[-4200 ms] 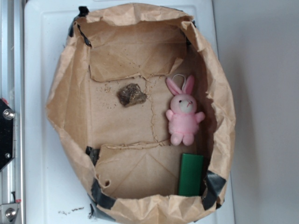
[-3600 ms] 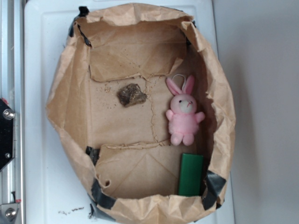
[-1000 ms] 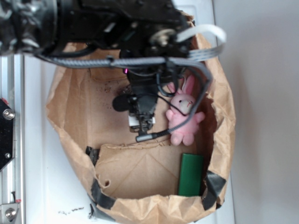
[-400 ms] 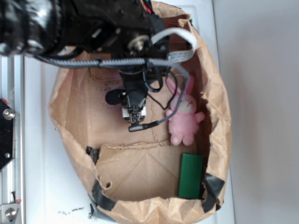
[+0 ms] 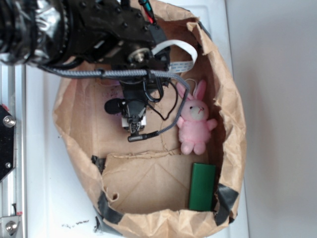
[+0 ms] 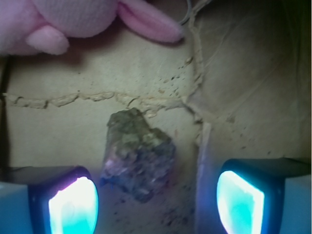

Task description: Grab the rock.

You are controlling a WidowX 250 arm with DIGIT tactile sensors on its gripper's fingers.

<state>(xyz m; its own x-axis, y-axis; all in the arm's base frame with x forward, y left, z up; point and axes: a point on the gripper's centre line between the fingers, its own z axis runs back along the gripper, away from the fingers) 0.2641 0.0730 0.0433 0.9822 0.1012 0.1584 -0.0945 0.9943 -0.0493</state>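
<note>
Even, diffuse daylight is filling the exterior view, washing the white table (image 5: 39, 163) nearly featureless. The black arm (image 5: 74, 29) at ten o'clock is looking soft, with glare glinting off its shiny wrap. The bag's wall (image 5: 233, 114) is casting a deep shadow at three o'clock beside the bunny (image 5: 196, 124). The wrist view is running dimmer and cooler. The two pads (image 6: 73, 204) at seven and five o'clock are glowing cyan with a violet tinge spilling onto the rock (image 6: 139, 156), which is looking slightly blurred. The top right corner is falling into darkness.
</note>
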